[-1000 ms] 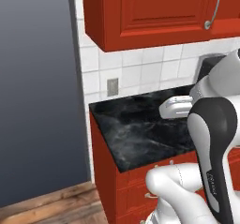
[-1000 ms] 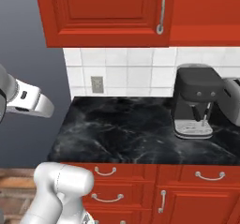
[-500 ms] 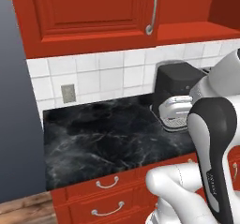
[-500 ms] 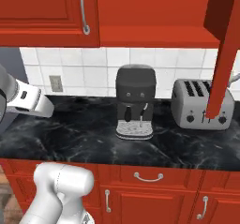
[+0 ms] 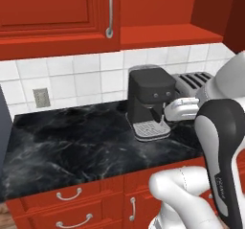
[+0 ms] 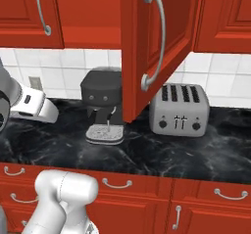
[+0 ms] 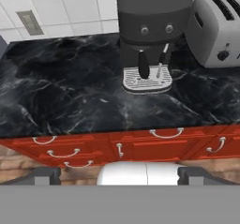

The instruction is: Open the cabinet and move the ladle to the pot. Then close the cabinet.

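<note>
Cabinet (image 6: 157, 42) door swung open, about level with wide-open hand (image 7: 117, 175), over counter (image 7: 70, 101)

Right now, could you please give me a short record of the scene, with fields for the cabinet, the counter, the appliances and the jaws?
cabinet: glossy red wall cabinet, one door swung open, standing out over the counter in the right base view
counter: black marble counter
appliances: black coffee machine beside a silver toaster
wall: white tiles with an outlet
below counter: red drawers with curved handles
jaws: open, holding nothing
</note>
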{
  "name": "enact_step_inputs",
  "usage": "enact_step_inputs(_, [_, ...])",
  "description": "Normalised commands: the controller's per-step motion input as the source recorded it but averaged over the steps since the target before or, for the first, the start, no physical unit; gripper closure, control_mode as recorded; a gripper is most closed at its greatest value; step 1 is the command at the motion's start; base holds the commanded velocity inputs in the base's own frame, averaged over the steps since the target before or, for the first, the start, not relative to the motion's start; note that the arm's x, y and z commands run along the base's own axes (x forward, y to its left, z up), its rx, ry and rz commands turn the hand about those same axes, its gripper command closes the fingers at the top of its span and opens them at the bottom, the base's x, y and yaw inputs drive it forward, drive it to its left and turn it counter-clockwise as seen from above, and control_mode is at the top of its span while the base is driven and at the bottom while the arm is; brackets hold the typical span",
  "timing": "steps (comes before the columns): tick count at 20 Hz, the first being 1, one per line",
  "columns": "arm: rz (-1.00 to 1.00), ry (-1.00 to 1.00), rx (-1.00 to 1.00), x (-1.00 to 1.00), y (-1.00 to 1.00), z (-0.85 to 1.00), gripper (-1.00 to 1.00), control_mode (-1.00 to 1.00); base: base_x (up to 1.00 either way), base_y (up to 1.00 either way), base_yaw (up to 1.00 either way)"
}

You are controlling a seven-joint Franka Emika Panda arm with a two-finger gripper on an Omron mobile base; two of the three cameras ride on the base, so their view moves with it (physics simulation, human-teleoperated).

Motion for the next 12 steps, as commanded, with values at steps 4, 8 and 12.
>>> enact_step_inputs(4, [0.00, 0.00, 0.00, 0.00, 0.00, 0.00, -1.00, 1.00, -0.10, -0.14, 0.02])
enact_step_inputs(8, [0.00, 0.00, 0.00, 0.00, 0.00, 0.00, -1.00, 1.00, 0.12, -0.28, 0.00])
enact_step_inputs(12, [0.00, 0.00, 0.00, 0.00, 0.00, 0.00, -1.00, 1.00, 0.24, -0.58, 0.00])
